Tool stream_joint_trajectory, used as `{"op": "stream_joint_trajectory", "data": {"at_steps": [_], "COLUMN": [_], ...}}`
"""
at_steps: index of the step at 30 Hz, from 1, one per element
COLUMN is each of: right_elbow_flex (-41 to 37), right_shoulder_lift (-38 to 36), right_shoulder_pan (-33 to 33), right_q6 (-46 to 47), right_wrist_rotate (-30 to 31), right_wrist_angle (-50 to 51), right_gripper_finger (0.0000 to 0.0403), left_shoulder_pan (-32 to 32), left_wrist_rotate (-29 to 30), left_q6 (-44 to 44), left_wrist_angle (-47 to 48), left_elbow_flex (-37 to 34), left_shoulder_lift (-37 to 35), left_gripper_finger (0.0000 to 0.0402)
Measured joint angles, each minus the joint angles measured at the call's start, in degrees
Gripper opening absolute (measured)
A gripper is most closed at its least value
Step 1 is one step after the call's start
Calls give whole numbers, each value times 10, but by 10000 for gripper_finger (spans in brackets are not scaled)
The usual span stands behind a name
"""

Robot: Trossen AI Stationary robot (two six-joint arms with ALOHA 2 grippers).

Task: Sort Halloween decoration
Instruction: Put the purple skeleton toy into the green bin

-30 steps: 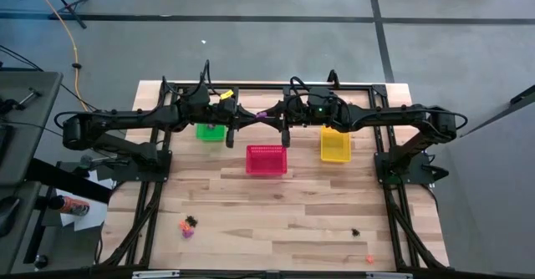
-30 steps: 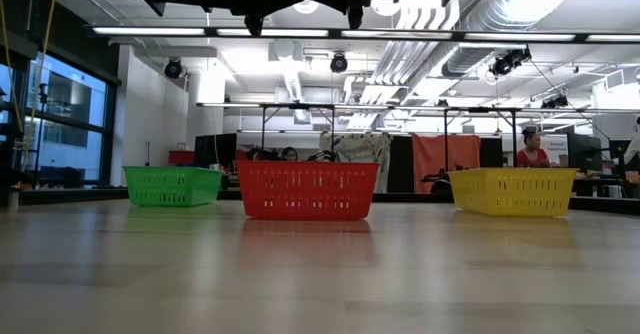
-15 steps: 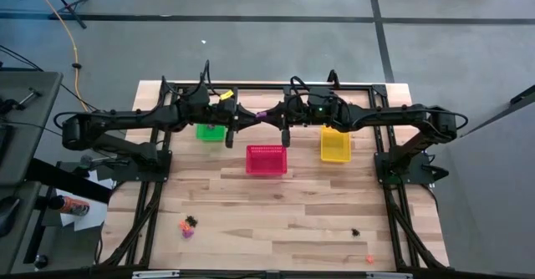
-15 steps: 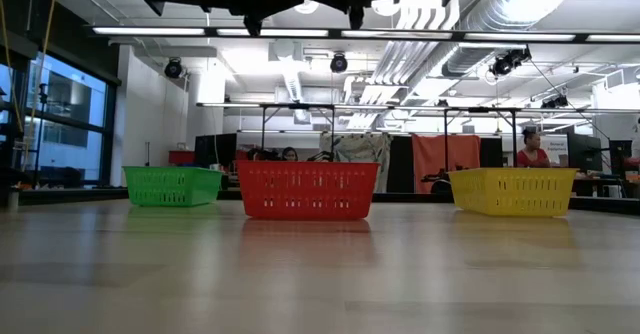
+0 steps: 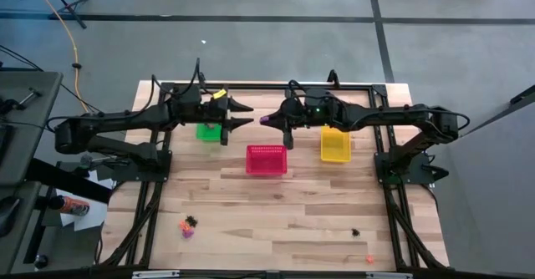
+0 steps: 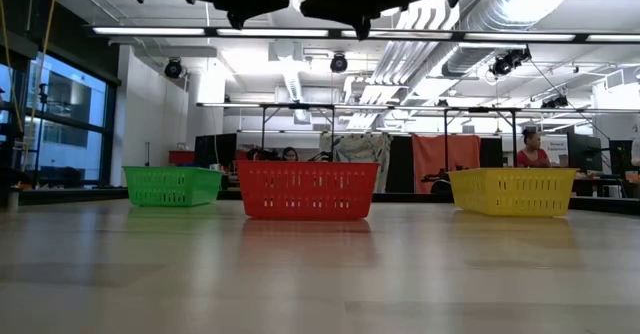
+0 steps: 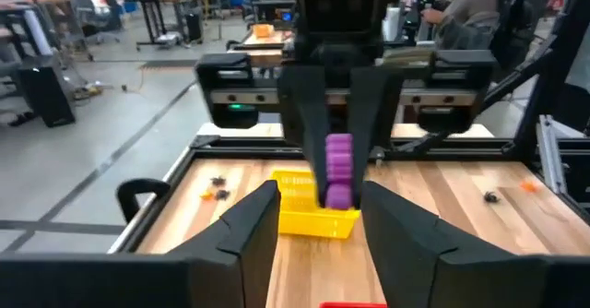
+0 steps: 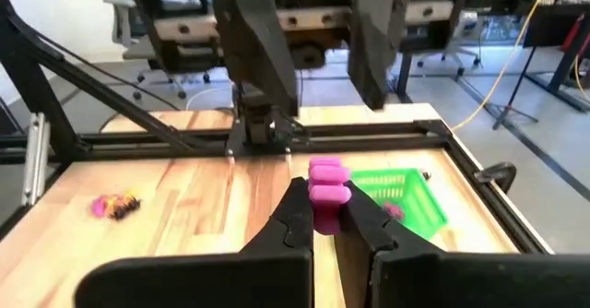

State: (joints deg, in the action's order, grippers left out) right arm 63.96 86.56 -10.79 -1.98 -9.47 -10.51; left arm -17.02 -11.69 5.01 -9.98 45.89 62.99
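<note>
Purple is showing between the two arms: a small purple trinket (image 8: 327, 193) is sitting clamped in the right gripper (image 5: 266, 119), just above the red basket (image 5: 266, 159) at upper centre of the high view. The left gripper (image 5: 242, 114) is facing it from the left, its fingers (image 7: 247, 227) standing apart and gripping nothing, with the trinket showing in the gap between them but in the other arm's grip.

The sorting is judged to be only partly done. Something pinkish is lying in the green basket (image 8: 402, 195), though what it is cannot be told. The contents of the red basket and the yellow basket (image 5: 334, 144) are not showing. Several pieces are waiting unsorted: an orange, black and purple cluster (image 5: 188, 225) at lower left of the high view, a black piece (image 5: 355, 231) at lower right, and an orange piece (image 5: 369, 260) near the bottom right edge.

The table (image 5: 318, 204) is a pale wood butcher-block top, bounded by a dark metal frame (image 5: 276, 85). The room behind is appearing as an open workshop with exposed ducting (image 6: 500, 9), strip lights and benches; a person (image 6: 530, 149) is standing at far right of the low view.
</note>
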Motion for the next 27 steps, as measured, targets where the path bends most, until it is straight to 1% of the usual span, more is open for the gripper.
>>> {"op": "stream_joint_trajectory", "data": {"at_steps": [6, 12, 16, 18, 21, 25, 27], "right_elbow_flex": [0, 0, 4, 21, 52, 86, 96], "right_shoulder_lift": [0, 0, 0, 6, 22, 44, 51], "right_shoulder_pan": [3, 3, 3, 3, 3, 3, 3], "right_q6": [10, 21, 21, 19, 0, -24, -31], "right_wrist_rotate": [4, 5, 14, 23, 24, 24, 24], "right_wrist_angle": [0, 6, 23, 49, 89, 130, 142], "right_gripper_finger": [2, 1, 1, 1, 1, 1, 1], "left_shoulder_pan": [1, 8, 9, 11, 13, 13, 13], "left_wrist_rotate": [4, 4, 4, 4, 3, 3, 3], "left_q6": [6, 7, 21, 33, 47, 43, 43], "left_wrist_angle": [-4, 6, 74, 104, 118, 126, 150], "left_elbow_flex": [1, 29, 64, 82, 100, 118, 126], "left_shoulder_lift": [0, 18, 32, 40, 53, 67, 66], "left_gripper_finger": [158, 169, 178, 180, 182, 182, 182]}}
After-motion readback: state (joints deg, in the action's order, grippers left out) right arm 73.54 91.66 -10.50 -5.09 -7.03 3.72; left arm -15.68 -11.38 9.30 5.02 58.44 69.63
